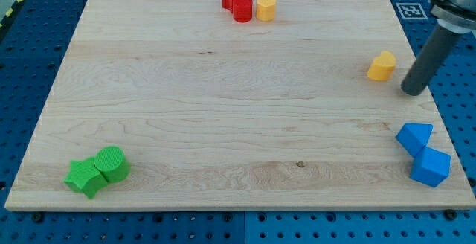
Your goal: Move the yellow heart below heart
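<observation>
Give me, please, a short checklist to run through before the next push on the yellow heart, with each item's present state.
1. Yellow heart in view, near the board's right edge: ok.
2. My tip close beside it, on the view's right and slightly lower, with a small gap showing: ok.
3. Red heart at the view's top, found among the red blocks: shapes hard to tell apart, cannot tell.
4. Yellow heart already below it: not ok, it lies far to the right.
5. Path leftward across the wooden board free of blocks: ok.
6. Blue blocks out of the way, lower right: ok.
</observation>
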{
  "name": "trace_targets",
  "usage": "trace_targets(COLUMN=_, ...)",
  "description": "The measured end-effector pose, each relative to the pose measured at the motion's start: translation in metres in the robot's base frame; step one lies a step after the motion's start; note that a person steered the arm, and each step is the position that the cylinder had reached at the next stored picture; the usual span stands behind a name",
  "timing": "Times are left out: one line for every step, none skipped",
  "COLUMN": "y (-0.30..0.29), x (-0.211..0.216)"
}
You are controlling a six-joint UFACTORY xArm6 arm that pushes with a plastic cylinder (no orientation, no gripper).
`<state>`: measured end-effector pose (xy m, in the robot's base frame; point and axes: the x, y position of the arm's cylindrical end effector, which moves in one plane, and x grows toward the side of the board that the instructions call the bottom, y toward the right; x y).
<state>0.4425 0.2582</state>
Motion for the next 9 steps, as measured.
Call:
trace_targets(y=-0.008, x=-0.015)
trace_targets(y=-0.018, x=-0.029)
trace_targets(y=-0.038, x=-0.042)
trace_targets(y=-0.061, x=-0.057)
trace_targets(y=-0.082, x=-0.073)
trace_targets(y=-0.096, x=-0.089)
trace_targets(y=-0.089, x=-0.090)
trace_targets(y=-0.050, x=-0.088)
trace_targets(y=-0.039, x=-0.094)
